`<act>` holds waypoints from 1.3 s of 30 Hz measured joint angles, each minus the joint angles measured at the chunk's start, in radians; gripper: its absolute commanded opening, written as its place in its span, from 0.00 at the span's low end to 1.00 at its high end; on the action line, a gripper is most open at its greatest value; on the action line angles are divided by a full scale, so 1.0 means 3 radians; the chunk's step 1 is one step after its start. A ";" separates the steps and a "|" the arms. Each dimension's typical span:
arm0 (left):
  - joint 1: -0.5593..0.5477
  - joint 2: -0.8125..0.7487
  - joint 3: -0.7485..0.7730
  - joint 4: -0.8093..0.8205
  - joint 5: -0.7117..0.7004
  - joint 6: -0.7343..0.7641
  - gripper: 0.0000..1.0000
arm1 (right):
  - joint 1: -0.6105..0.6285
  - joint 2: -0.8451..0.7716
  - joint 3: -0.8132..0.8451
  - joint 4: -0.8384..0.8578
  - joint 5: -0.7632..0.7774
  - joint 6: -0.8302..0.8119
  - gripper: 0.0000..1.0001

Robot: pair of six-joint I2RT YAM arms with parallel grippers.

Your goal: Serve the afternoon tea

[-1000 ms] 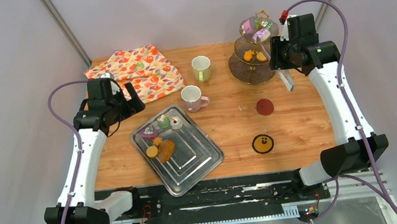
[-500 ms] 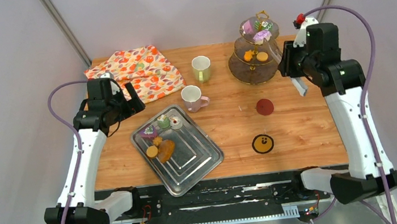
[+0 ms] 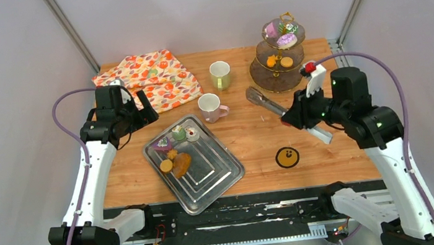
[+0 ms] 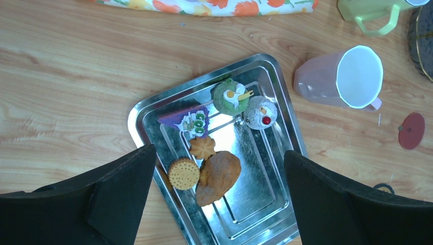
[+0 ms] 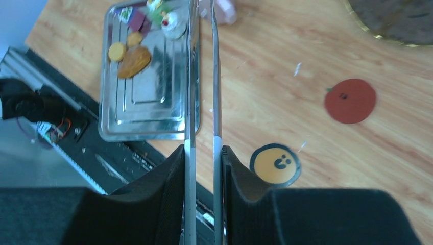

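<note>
Well, I'd call this partway done. The stand (image 3: 272, 81) by the far right corner of the table (image 3: 330, 152) already carries some pastries: iced cakes (image 3: 281, 32) on its top tier and two orange cookies (image 3: 279, 62) on the middle one. The bottom tier looks bare.

More are waiting on the tray (image 4: 245, 189), which sits left of middle toward the near edge. I can make out a purple cake (image 4: 186, 120), a green cake (image 4: 230, 97), a grey ball (image 4: 260, 112) with a red dot, two biscuits (image 4: 184, 173) and a brown bun (image 4: 218, 176). Those, I'd guess, are what is left to move.

The right gripper (image 5: 202, 153) is clamped on the tongs (image 3: 262, 101), squeezing the two arms almost together. Nothing is between the tips, which point toward the tray from mid-table. The left gripper (image 4: 219, 155) hangs above the tray with its fingers spread wide, holding nothing.

The pink mug (image 3: 209, 106) and green mug (image 3: 220, 74) stand mid-table toward the far edge, well apart from the red coaster (image 5: 350, 100) and yellow coaster (image 3: 287, 157). If the coasters are meant for them, that isn't done either.
</note>
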 measured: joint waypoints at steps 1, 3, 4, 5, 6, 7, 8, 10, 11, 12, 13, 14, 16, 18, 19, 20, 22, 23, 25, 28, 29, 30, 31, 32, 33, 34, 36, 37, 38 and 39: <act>0.0000 0.0000 0.0000 -0.0001 0.0001 0.0000 1.00 | 0.0081 -0.0031 -0.0097 0.0034 -0.0018 0.0018 0.15; 0.0000 0.0000 0.0000 -0.0001 0.0000 -0.0001 0.99 | 0.0237 -0.0062 -0.0294 0.0116 -0.0011 0.0075 0.14; 0.0000 0.0000 0.0000 0.0000 0.0000 -0.0003 1.00 | 0.0332 -0.0064 -0.0390 0.0167 0.0011 0.0116 0.14; 0.0000 0.0000 0.0000 -0.0001 0.0000 -0.0004 1.00 | 0.0470 -0.0052 -0.0511 0.0239 0.0043 0.0158 0.15; 0.0000 0.0000 0.0000 -0.0001 -0.0001 -0.0005 1.00 | 0.0651 -0.0027 -0.0619 0.0304 0.0094 0.0202 0.15; 0.0000 0.0000 0.0000 -0.0003 -0.0006 -0.0005 1.00 | 0.0880 0.0031 -0.0716 0.0364 0.0158 0.0237 0.16; 0.0000 0.0000 0.0000 -0.0008 -0.0017 -0.0005 0.99 | 0.1104 0.0116 -0.0779 0.0415 0.0226 0.0270 0.16; 0.0000 0.0000 0.0000 -0.0023 -0.0038 -0.0001 0.99 | 0.1506 0.0309 -0.0846 0.0500 0.0367 0.0305 0.19; 0.0000 0.0000 0.0000 -0.0034 -0.0056 0.0000 0.99 | 0.1712 0.0425 -0.0855 0.0546 0.0445 0.0329 0.21; 0.0000 0.0000 0.0000 -0.0041 -0.0071 0.0000 0.99 | 0.1874 0.0528 -0.0856 0.0596 0.0512 0.0351 0.21; 0.0000 0.0000 0.0000 -0.0046 -0.0088 -0.0001 0.99 | 0.2015 0.0618 -0.0856 0.0660 0.0587 0.0370 0.22; 0.0006 -0.0001 0.0000 -0.0050 -0.0106 -0.0013 0.99 | 0.2135 0.0699 -0.0855 0.0729 0.0670 0.0393 0.24; 0.0051 -0.0019 -0.0033 -0.0015 -0.0095 -0.0036 1.00 | 0.2322 0.0889 -0.0842 0.0860 0.0849 0.0468 0.27; 0.0127 -0.0051 -0.0092 0.0000 -0.0072 -0.0062 1.00 | 0.2417 0.1095 -0.0795 0.0935 0.1001 0.0557 0.30; 0.0161 -0.0062 -0.0118 -0.0001 -0.0062 -0.0067 1.00 | 0.2440 0.1194 -0.0767 0.0964 0.1066 0.0594 0.32; 0.0192 -0.0071 -0.0141 -0.0001 -0.0060 -0.0074 0.99 | 0.2455 0.1315 -0.0724 0.1003 0.1150 0.0649 0.34; 0.0215 -0.0074 -0.0154 -0.0004 -0.0057 -0.0072 0.99 | 0.2462 0.1508 -0.0661 0.1088 0.1293 0.0721 0.35; 0.0219 -0.0074 -0.0154 -0.0003 -0.0053 -0.0072 1.00 | 0.2464 0.1581 -0.0647 0.1129 0.1353 0.0744 0.35; 0.0219 -0.0075 -0.0154 -0.0004 -0.0050 -0.0069 1.00 | 0.2464 0.1718 -0.0619 0.1216 0.1489 0.0795 0.36; 0.0219 -0.0075 -0.0154 -0.0003 -0.0050 -0.0060 1.00 | 0.2464 0.1869 -0.0619 0.1372 0.1630 0.0842 0.39; 0.0219 -0.0075 -0.0154 -0.0003 -0.0048 -0.0060 1.00 | 0.2464 0.1923 -0.0619 0.1441 0.1668 0.0856 0.40; 0.0219 -0.0075 -0.0154 -0.0003 -0.0048 -0.0060 1.00 | 0.2464 0.1965 -0.0619 0.1497 0.1690 0.0868 0.41; 0.0219 -0.0075 -0.0154 -0.0003 -0.0048 -0.0060 1.00 | 0.2464 0.1994 -0.0619 0.1540 0.1700 0.0880 0.42; 0.0219 -0.0075 -0.0154 -0.0003 -0.0048 -0.0060 1.00 | 0.2464 0.2029 -0.0619 0.1591 0.1714 0.0888 0.42; 0.0219 -0.0075 -0.0154 -0.0003 -0.0048 -0.0058 1.00 | 0.2466 0.2060 -0.0621 0.1640 0.1726 0.0890 0.43; 0.0219 -0.0075 -0.0154 -0.0001 -0.0050 -0.0058 1.00 | 0.2468 0.2087 -0.0621 0.1692 0.1745 0.0891 0.44; 0.0219 -0.0075 -0.0154 -0.0003 -0.0050 -0.0060 1.00 | 0.2471 0.2148 -0.0621 0.1795 0.1787 0.0893 0.45; 0.0219 -0.0075 -0.0154 -0.0001 -0.0048 -0.0058 1.00 | 0.2472 0.2177 -0.0621 0.1827 0.1808 0.0894 0.45; 0.0219 -0.0075 -0.0154 -0.0001 -0.0048 -0.0060 1.00 | 0.2473 0.2207 -0.0621 0.1855 0.1827 0.0893 0.46; 0.0219 -0.0075 -0.0154 -0.0001 -0.0050 -0.0060 1.00 | 0.2476 0.2243 -0.0619 0.1872 0.1839 0.0894 0.46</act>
